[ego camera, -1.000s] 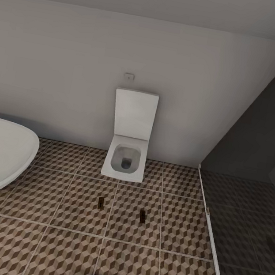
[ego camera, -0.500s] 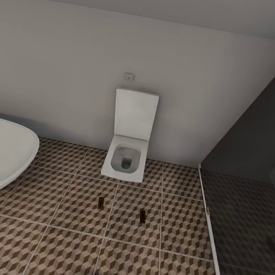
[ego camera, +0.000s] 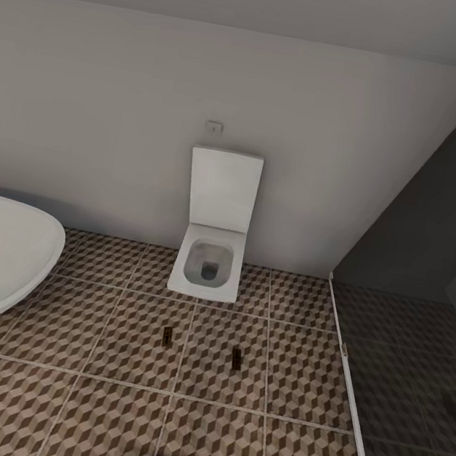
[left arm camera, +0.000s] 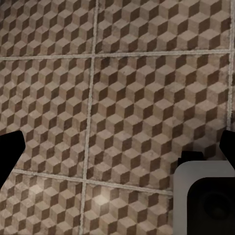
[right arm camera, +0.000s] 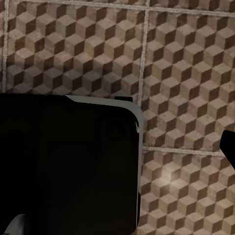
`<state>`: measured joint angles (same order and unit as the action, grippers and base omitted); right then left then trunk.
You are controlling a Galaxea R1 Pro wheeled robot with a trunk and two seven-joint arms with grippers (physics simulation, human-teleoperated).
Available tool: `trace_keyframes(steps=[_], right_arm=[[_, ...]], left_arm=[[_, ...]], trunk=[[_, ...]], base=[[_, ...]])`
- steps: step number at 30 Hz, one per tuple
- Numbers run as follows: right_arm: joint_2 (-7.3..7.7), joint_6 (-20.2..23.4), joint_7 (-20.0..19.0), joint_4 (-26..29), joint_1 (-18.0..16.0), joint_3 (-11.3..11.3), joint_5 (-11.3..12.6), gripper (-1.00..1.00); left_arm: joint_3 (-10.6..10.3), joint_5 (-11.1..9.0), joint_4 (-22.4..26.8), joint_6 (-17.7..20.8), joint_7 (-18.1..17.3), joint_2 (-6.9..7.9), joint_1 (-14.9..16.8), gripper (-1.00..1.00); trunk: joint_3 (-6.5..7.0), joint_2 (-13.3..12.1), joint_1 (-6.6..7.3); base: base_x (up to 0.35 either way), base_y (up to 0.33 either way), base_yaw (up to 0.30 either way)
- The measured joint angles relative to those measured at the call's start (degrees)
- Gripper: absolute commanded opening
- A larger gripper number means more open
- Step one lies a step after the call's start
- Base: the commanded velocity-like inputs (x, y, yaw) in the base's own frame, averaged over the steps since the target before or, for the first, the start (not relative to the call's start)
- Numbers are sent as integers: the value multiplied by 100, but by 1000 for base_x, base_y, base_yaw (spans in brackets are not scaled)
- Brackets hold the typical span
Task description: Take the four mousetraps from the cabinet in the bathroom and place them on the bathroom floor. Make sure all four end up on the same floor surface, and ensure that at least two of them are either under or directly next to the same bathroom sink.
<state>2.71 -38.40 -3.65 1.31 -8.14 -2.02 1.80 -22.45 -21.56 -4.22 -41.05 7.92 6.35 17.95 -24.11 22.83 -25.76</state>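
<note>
You have two mousetraps (ego camera: 166, 333) lying apart on the bathroom floor (ego camera: 122, 418) before the toilet (ego camera: 210, 255), light, stiff little boards best pinched across their flat edges, while both sets of jaws appear spread wide, holding nothing.

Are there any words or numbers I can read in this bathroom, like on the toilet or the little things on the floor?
None: no readable word, number or brand appears anywhere.
Toilet: plain white, no label.
Small plate on the wall: too small to show any writing.
Two small dark things, left and right, on the floor: too small to read.
Bathtub: plain white, no marks.
</note>
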Motion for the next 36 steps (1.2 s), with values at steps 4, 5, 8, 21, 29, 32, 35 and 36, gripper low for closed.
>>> trace_keyframes(steps=[4,5,8,21,29,32,35,36], right_arm=[[0,0,0,-1,0,-1,0,100],[0,0,0,-2,0,-1,0,100],[0,0,0,-2,0,-1,0,100],[0,0,0,0,0,0,0,100],[0,0,0,-2,0,-1,0,100],[0,0,0,-2,0,2,0,100],[0,0,0,-1,0,0,0,100],[0,0,0,-1,0,0,0,100]], left_arm=[[0,0,0,0,0,0,0,100],[0,0,0,0,0,-1,0,100],[0,0,0,0,0,0,0,100],[0,0,0,0,0,0,0,100],[0,0,0,0,0,1,0,100],[0,0,0,0,0,1,0,100],[0,0,0,0,0,1,0,100],[0,0,0,0,0,1,0,100]], trunk=[[0,0,0],[0,0,0],[0,0,0],[0,0,0],[0,0,0],[0,0,0],[0,0,0],[0,0,0]], base=[[0,0,0],[0,0,0],[0,0,0],[0,0,0],[0,0,0],[0,0,0],[0,0,0],[0,0,0]])
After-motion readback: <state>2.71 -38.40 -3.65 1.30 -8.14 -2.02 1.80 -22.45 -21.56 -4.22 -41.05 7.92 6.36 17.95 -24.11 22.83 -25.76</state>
